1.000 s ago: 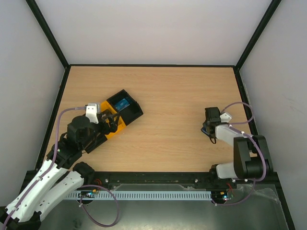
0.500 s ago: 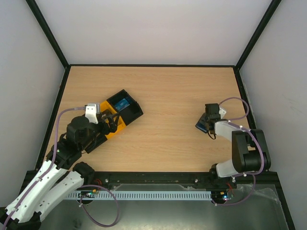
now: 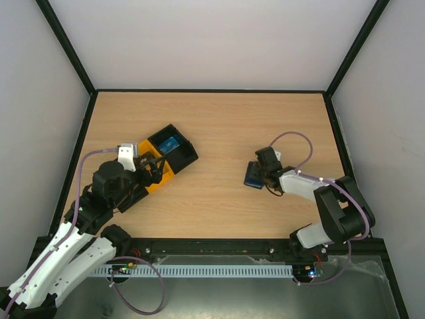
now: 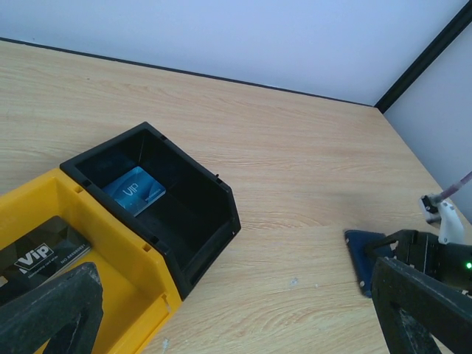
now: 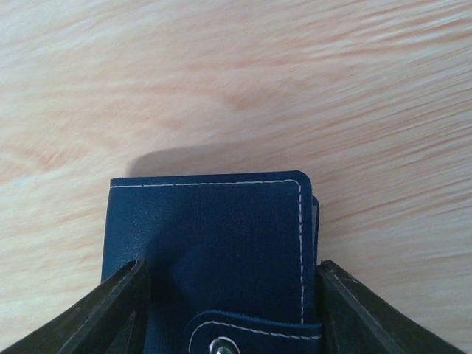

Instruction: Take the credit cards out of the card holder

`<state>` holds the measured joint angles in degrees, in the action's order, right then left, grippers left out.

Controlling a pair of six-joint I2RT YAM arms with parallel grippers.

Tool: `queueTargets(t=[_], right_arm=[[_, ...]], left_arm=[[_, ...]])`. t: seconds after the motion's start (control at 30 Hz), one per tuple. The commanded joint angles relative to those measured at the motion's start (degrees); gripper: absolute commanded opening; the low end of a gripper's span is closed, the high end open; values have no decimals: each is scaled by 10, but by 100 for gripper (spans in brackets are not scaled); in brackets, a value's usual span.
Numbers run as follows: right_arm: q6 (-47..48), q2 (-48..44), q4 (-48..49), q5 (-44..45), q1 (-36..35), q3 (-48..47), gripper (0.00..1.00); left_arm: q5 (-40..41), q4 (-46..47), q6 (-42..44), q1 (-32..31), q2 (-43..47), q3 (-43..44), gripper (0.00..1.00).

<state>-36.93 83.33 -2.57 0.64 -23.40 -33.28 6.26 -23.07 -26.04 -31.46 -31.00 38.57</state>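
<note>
Navy-blue card holder (image 5: 214, 236), tab fastened, slides along the table under the right pincer (image 5: 230, 302). Left pincer (image 4: 236, 317) hangs wide apart by the yellow tray (image 4: 110, 251).

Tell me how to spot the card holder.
On the wooden table, look right of centre, at the tip of the right arm. The card holder is under its end effector: flat, dark blue, white-stitched, with a snap tab, unlike the boxy black tray and yellow tray at left.
</note>
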Motion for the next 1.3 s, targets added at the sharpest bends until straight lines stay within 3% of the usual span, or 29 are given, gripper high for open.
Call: queueTargets(t=[0.0,0.23,0.37,0.53,0.7,0.9,1.27], right_arm=[[-20,13,-59,-13,-73,-2,57],[-41,7,-84,3,-197,-17,55],[-48,-17,-121,17,-231,-32,55],[-54,-72,-163,35,-237,-45,54],[-64,-98,-169,32,-242,-41,46],[-79,-74,-161,38,-251,-50,35],[-99,-4,-154,59,-280,-75,31]], left_arm=[[11,6,3,3,0,-6,100],[13,5,1,4,-9,-5,100],[17,4,1,4,-8,-5,100],[19,3,-1,4,-7,-5,100],[19,2,-2,4,-6,-5,100],[19,2,-3,3,-4,-5,100],[18,3,-2,3,-3,-5,100]])
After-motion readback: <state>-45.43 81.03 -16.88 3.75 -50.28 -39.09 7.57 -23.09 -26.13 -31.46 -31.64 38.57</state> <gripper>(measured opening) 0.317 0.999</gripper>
